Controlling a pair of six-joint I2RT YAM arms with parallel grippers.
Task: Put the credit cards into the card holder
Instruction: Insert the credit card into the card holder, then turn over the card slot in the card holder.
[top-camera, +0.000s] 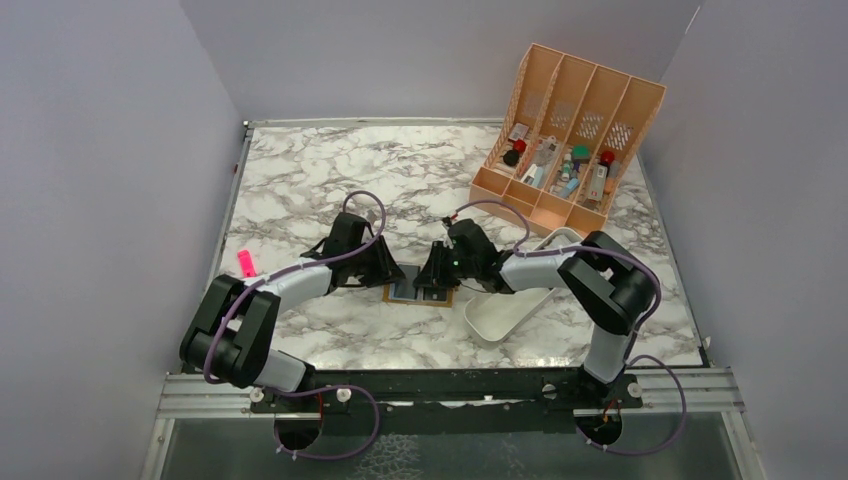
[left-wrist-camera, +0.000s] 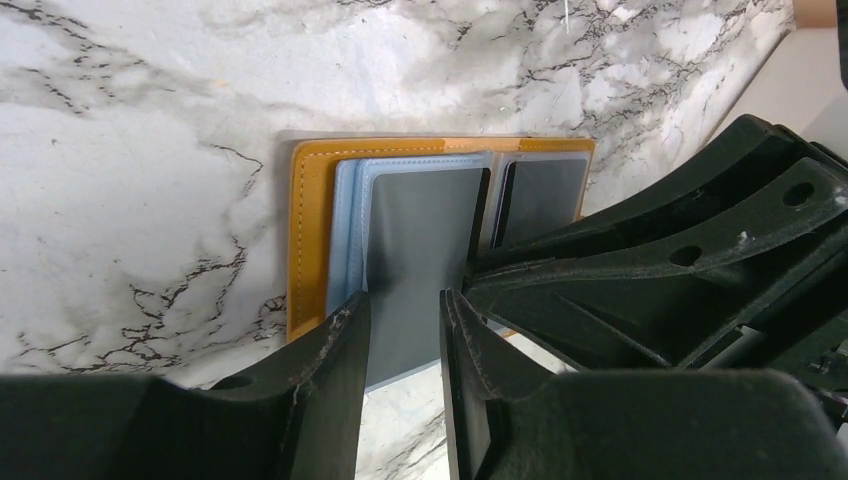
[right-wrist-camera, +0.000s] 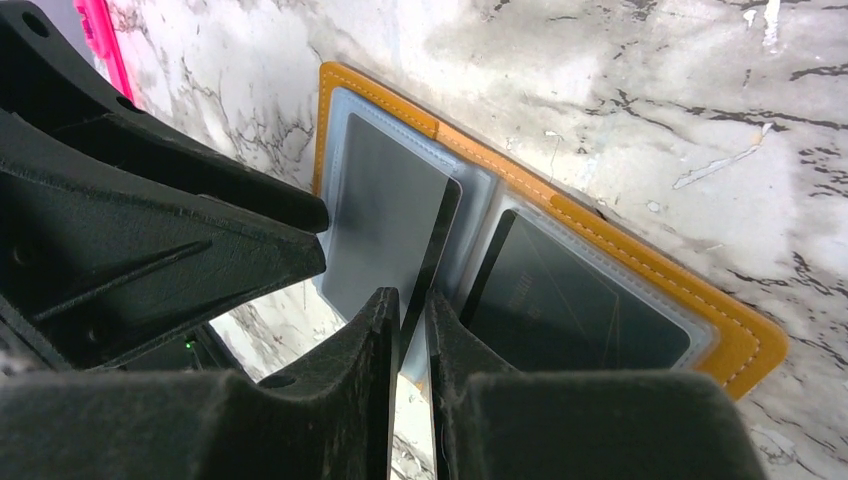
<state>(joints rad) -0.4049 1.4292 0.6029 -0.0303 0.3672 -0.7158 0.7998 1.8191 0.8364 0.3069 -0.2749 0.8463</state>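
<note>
The mustard-orange card holder (top-camera: 418, 297) lies open on the marble, its pale blue pockets facing up (left-wrist-camera: 310, 230) (right-wrist-camera: 650, 265). One grey credit card (right-wrist-camera: 385, 230) sits partly in the left pocket, and its near end stays within the holder's edge (left-wrist-camera: 420, 260). My right gripper (right-wrist-camera: 408, 305) is slightly open at this card's dark side edge. A second dark card (right-wrist-camera: 570, 300) lies inside the right pocket (left-wrist-camera: 545, 195). My left gripper (left-wrist-camera: 405, 320) is open just over the near end of the first card, one finger on each side, with nothing held between them.
A white oblong tray (top-camera: 510, 310) lies right of the holder under the right arm. A peach slotted organiser (top-camera: 570, 130) with small items stands at the back right. A pink object (top-camera: 245, 262) lies at the left. Both grippers (top-camera: 395, 275) (top-camera: 432, 280) crowd together over the holder.
</note>
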